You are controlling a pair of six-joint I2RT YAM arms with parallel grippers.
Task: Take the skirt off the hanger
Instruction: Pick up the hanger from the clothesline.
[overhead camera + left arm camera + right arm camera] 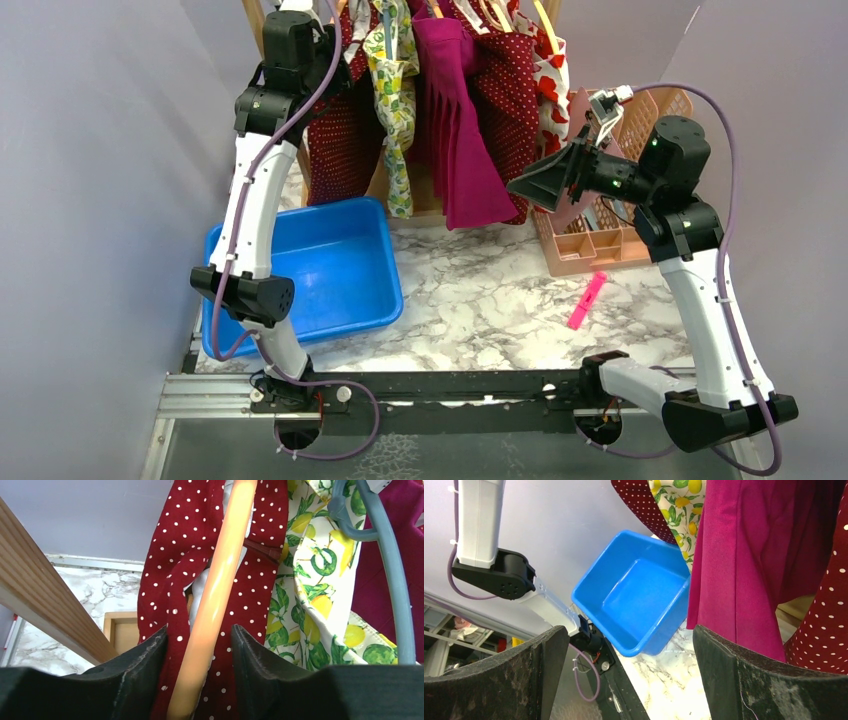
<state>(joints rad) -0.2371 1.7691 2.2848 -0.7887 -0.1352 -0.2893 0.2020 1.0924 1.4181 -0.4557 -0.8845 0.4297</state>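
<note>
A dark red polka-dot skirt (340, 140) hangs on an orange hanger (220, 580) at the left end of the rack; it also shows in the left wrist view (165, 555). My left gripper (199, 630) is raised to the rack (332, 45). Its jaws stand on either side of the orange hanger bar with small gaps, and skirt cloth lies behind and between them. My right gripper (520, 185) is open and empty in the air beside the lower edge of a magenta skirt (460, 130). In the right wrist view, the right gripper (630, 635) has nothing between its jaws.
A lemon-print garment (310, 580) on a grey-blue hanger (395, 580) hangs next to the dotted skirt, with more red garments further right. A blue bin (330, 265) stands below on the marble table. A pink basket (590, 262) and a pink marker (587, 300) are at the right. A wooden rack post (40, 605) is at the left.
</note>
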